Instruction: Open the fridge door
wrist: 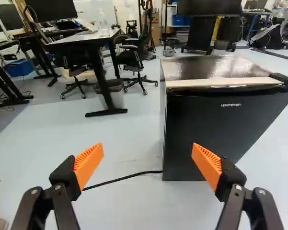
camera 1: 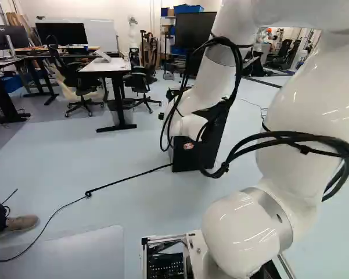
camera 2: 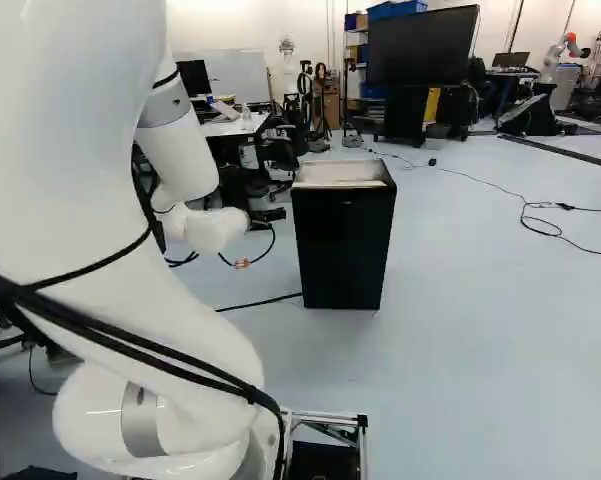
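Pale floor carries the black fridge, with desks and office chairs well behind it. White arm reaches forward beside the fridge in the right base view. Its gripper stands wide open, orange pads well apart, holding nothing. Ahead of it, past one finger, is the fridge's front, its door closed. Floor shows on either side of the fridge; a black cable runs along it from the fridge's lower edge.
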